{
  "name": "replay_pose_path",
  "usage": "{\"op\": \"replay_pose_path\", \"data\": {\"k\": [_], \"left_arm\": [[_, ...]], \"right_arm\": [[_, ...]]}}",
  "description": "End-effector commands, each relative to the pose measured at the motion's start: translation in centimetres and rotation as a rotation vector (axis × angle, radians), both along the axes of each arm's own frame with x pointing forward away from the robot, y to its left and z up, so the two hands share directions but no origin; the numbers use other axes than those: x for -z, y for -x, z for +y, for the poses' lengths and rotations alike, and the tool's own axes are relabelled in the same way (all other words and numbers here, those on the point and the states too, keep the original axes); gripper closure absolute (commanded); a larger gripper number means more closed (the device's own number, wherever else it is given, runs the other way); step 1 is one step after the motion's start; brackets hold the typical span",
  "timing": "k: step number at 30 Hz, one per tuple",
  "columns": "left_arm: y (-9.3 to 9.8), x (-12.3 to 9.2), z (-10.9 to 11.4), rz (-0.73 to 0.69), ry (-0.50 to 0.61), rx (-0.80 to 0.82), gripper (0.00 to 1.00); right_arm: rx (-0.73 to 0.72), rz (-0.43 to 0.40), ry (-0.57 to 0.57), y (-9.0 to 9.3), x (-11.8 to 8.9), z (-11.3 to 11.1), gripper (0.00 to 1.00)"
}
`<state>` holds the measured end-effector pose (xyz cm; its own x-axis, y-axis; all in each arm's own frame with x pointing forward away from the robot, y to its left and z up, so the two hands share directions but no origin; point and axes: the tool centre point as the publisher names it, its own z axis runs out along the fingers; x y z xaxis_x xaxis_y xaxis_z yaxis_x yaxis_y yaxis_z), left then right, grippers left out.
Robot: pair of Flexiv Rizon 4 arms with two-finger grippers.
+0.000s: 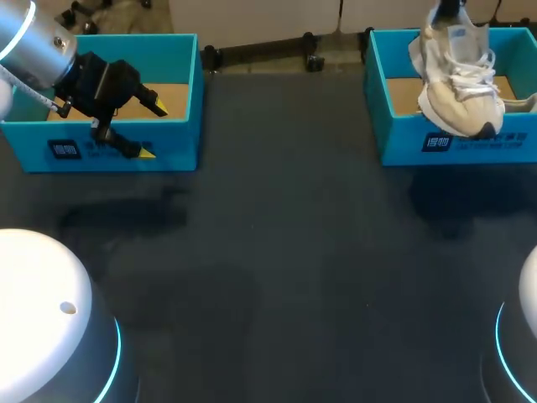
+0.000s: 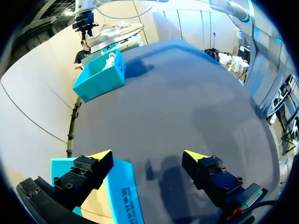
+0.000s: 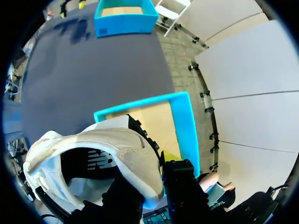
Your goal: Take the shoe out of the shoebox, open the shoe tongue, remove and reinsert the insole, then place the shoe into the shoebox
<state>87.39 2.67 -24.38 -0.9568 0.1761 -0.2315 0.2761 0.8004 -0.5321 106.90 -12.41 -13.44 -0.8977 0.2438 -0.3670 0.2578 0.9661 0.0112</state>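
You had the lift-out in hand: your right gripper [image 3: 156, 164] pinched the collar of the cream mesh lace-up sneaker [image 1: 457, 80], hanging toe-down over the front wall of the teal cardboard shoebox [image 1: 401, 138]; next, I'd judge, it needed carrying clear and setting on the dark table [image 1: 294, 252] for the tongue. Your left gripper [image 1: 153, 128] hung spread wide, well apart from the sneaker, over a second teal box [image 1: 180, 143].
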Motion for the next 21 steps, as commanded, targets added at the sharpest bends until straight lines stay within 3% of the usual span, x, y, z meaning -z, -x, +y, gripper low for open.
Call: {"op": "replay_pose_path", "data": {"k": [1,12,21], "left_arm": [[0.1,0.0,0.0,-0.001,-0.003,-0.001,0.0],[0.1,0.0,0.0,-0.001,-0.003,-0.001,0.0],[0.1,0.0,0.0,-0.001,-0.003,-0.001,0.0]], "right_arm": [[-0.015,0.025,0.011,-2.1,0.2,-2.5,1.0],[-0.005,0.026,0.081,-6.1,0.6,-9.8,1.0],[0.019,0.049,0.118,-8.4,1.0,-14.0,1.0]]}}
